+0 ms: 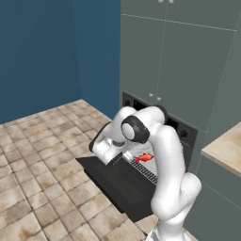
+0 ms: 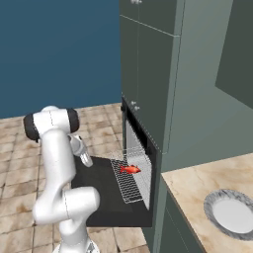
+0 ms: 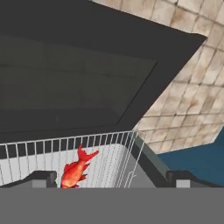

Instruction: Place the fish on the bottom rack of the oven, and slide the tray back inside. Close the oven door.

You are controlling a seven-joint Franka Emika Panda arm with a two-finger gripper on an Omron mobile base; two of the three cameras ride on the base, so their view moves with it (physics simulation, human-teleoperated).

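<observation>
Tiled floor; fish (image 3: 75,170) on rack (image 2: 129,184) (plate (image 2: 231,213) rightward).

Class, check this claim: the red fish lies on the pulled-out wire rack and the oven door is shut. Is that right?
Not quite. The fish does lie on the pulled-out rack, but the oven door is open, folded down flat, as the right base view shows.

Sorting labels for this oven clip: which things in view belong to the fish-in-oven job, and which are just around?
Part of the job:
- small red-orange fish, lying on the rack
- silver wire-grid bottom rack, pulled out
- flat black oven door, hanging open
- black built-in oven
- gripper, open above the fish

Just around:
- round grey plate on the beige counter
- grey-green cabinets
</observation>
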